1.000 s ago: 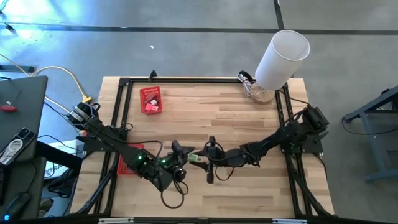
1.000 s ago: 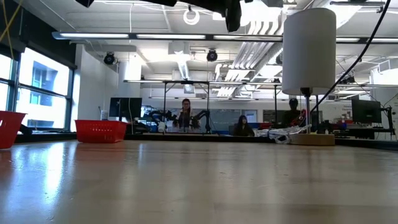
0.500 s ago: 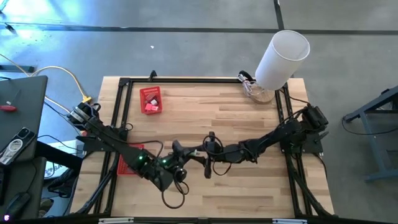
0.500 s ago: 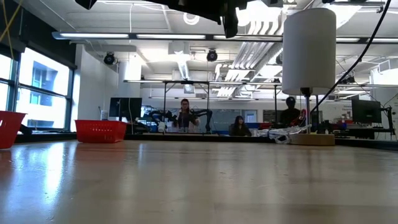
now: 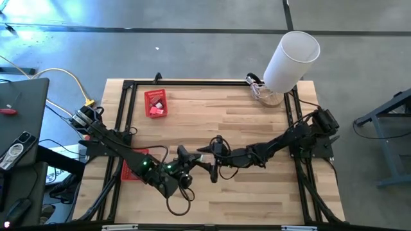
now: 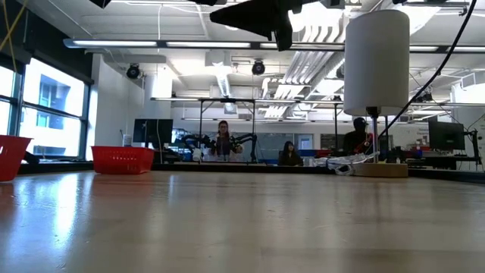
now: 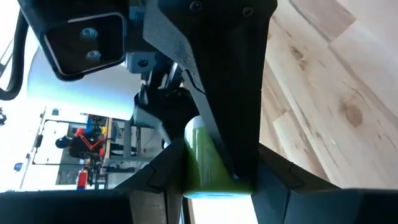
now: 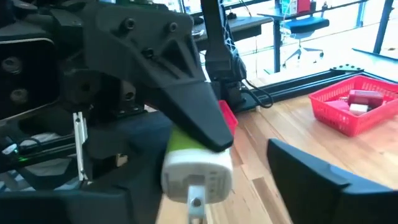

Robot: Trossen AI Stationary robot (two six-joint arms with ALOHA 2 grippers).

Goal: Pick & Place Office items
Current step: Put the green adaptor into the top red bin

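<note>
A thumb-sized green item with a white end (image 7: pixel 202 162) (image 8: pixel 196 163) sits between the two grippers, in the air above the table's middle (image 5: pixel 201 154). My left gripper (image 5: pixel 191 158) (image 7: pixel 214 182) is shut on it. My right gripper (image 5: pixel 215 160) faces it from the table's right, open wide, with a finger on either side (image 5: pixel 217 142). One right finger (image 7: pixel 217 93) runs close along the item, and I cannot tell if it touches. More pieces, red and white, lie in the far red basket (image 8: pixel 354 104). My left gripper pinches the green body of the item (image 7: pixel 198 155) between its two fingers. It comes level from the table's left, fingers along the item. The white end (image 8: pixel 198 171) sticks out past the fingertips toward my right gripper. The item is lifted clear of the table.
One red mesh basket (image 5: pixel 155 102) stands near the far left corner, and a second (image 5: pixel 131 165) is partly under my left arm. The big white cylinder (image 5: pixel 292 56) stands at the far right corner. A black frame (image 5: pixel 122 128) borders the wood.
My right gripper has moved slightly toward the table's far side, opening wider, and now straddles the item that my left gripper holds. The green item, plainly visible between the grippers a second ago, is now mostly covered from above.
</note>
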